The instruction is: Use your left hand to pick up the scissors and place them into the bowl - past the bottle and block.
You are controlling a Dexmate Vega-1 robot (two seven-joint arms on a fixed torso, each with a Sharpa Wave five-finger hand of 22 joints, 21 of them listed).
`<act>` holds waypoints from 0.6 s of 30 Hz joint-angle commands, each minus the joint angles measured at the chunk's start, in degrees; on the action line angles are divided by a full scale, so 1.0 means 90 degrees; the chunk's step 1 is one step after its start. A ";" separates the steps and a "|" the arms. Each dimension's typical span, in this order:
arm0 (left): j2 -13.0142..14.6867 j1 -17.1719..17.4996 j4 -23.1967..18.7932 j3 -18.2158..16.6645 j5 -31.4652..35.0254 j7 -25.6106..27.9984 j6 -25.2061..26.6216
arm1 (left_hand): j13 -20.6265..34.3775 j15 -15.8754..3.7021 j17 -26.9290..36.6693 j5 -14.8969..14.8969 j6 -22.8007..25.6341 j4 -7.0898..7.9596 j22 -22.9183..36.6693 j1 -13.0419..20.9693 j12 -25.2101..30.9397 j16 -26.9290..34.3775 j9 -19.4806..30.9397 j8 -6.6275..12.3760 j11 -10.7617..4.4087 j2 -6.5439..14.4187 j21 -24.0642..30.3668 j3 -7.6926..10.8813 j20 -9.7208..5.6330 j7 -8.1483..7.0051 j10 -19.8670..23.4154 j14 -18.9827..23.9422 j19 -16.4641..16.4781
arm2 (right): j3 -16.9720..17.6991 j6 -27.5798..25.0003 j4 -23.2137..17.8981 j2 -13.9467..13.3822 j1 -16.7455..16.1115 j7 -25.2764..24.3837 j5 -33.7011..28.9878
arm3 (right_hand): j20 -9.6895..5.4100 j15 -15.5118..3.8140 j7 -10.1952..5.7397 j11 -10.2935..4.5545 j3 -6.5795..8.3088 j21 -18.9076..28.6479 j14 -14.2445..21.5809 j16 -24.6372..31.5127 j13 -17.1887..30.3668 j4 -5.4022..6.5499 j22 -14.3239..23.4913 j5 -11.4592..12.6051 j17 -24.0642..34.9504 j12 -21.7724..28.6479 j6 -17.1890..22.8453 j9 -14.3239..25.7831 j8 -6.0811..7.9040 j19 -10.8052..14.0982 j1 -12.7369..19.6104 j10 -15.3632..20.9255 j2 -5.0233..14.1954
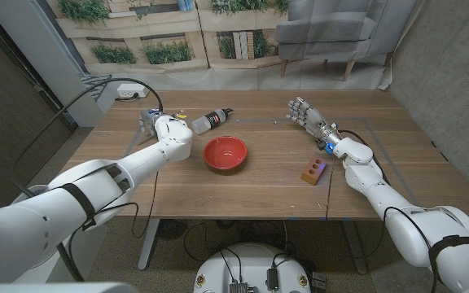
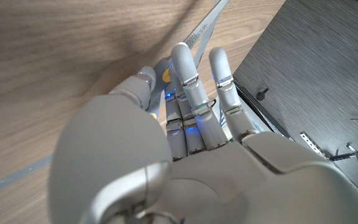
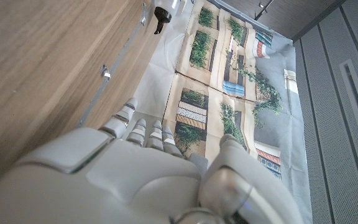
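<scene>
The left hand [image 1: 155, 122] is reaching down over the scissors [image 2: 166, 74] near the table's [image 1: 259, 191] far left corner; whether it grips them, I cannot tell. The right hand [image 1: 304, 111] is hovering open-fingered, holding nothing.

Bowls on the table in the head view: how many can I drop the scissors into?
1. The red bowl sits near the table's middle, right of the left hand, with the bottle lying behind it and the block off to its right.
</scene>
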 commanded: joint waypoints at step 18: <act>0.0382 0.0557 -0.1340 -0.0893 0.0730 -0.0226 -0.0260 | 0.0132 -0.0285 0.0231 0.0019 0.0751 0.0005 -0.0093 -0.0037 -0.0120 -0.0133 0.0601 0.0811 -0.0706 0.0005 0.0263 0.0149 -0.0010 0.0221 0.0800 0.0065 -0.0096 | -0.0098 -0.0127 -0.0318 -0.0067 -0.0068 -0.0149 -0.0018 | -0.0003 0.0002 0.0020 0.0005 -0.0014 0.0032 0.0052 0.0026 0.0013 0.0001 0.0015 0.0026 0.0018 0.0010 0.0030 0.0026 0.0009 0.0066 -0.0070 0.0032 -0.0007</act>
